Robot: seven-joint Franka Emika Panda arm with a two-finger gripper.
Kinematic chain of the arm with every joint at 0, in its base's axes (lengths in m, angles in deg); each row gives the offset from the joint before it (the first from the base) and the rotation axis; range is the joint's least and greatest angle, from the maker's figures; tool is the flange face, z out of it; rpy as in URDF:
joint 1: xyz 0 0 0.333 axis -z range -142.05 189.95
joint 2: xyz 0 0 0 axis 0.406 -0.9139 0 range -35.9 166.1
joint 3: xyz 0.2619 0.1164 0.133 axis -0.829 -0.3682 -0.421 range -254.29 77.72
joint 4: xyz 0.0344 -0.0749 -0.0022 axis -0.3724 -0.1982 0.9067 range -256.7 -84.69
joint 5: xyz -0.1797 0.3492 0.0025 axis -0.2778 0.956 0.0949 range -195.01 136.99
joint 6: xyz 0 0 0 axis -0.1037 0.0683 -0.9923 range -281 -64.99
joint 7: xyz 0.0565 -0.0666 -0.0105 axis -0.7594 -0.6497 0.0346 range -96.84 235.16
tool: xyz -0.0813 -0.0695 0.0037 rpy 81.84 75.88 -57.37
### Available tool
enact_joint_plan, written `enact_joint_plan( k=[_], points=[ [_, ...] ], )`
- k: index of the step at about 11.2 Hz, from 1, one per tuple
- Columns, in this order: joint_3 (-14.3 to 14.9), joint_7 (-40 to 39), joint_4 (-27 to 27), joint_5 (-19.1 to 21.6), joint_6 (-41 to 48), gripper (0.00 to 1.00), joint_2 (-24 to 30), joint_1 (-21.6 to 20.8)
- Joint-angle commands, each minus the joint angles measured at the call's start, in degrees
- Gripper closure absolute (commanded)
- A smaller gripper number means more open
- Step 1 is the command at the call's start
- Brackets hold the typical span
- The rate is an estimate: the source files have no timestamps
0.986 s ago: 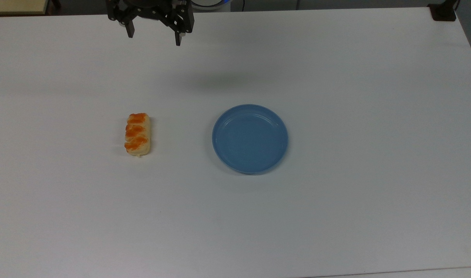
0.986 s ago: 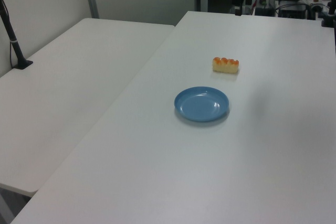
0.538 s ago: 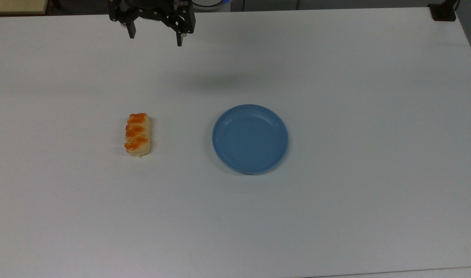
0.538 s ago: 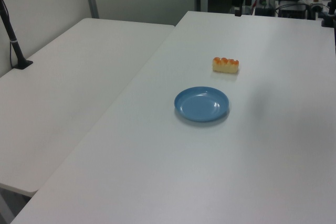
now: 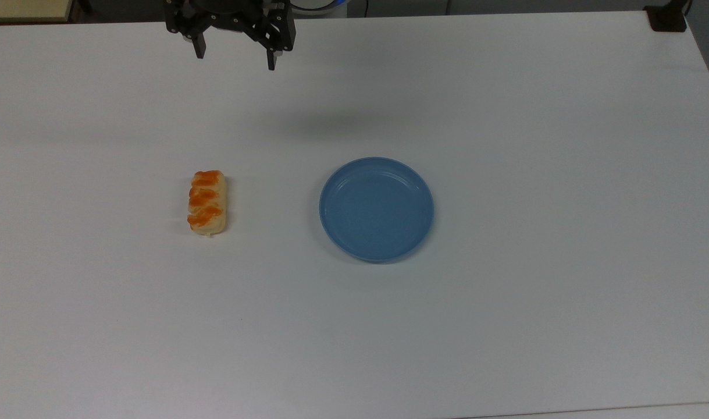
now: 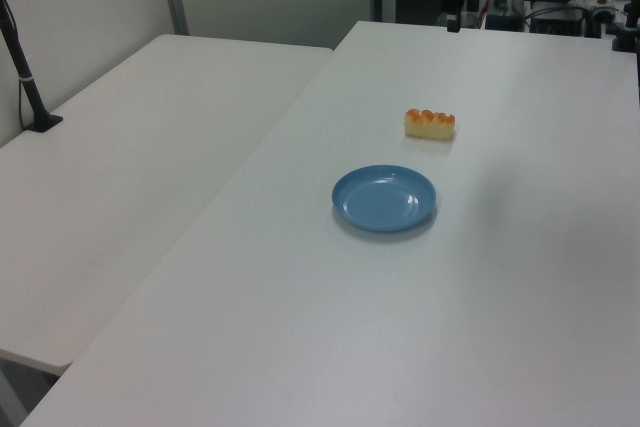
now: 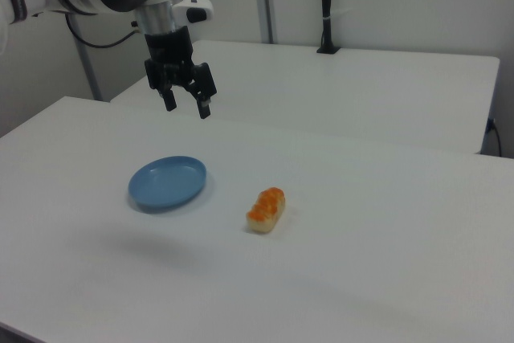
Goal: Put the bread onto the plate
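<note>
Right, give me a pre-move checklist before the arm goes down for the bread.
1. Pincer open and holding nothing: ok, its two fingers are spread in the top view and the right view.
2. Bread free to grasp: ok, it lies alone on the table, nothing touching it.
3. Plate ready: ok, nothing in it.
4. Bread and plate apart: ok, bare table between them.
5. Pincer over the bread: not ok, it hangs high near the table's far edge in the top view.
6. Fingers lined up across the bread's short side: ok.
</note>
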Motion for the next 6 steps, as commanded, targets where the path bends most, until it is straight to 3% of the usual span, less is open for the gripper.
enact_joint_plan(
  k=[1,6],
  points=[
    [2.5,-2.0,-1.1,-1.1,-4.7,0.0,-2.5,-0.5],
    [10.9,-11.1,-3.7,-1.8,-20.1,0.0,-13.5,-0.3]
  ],
)
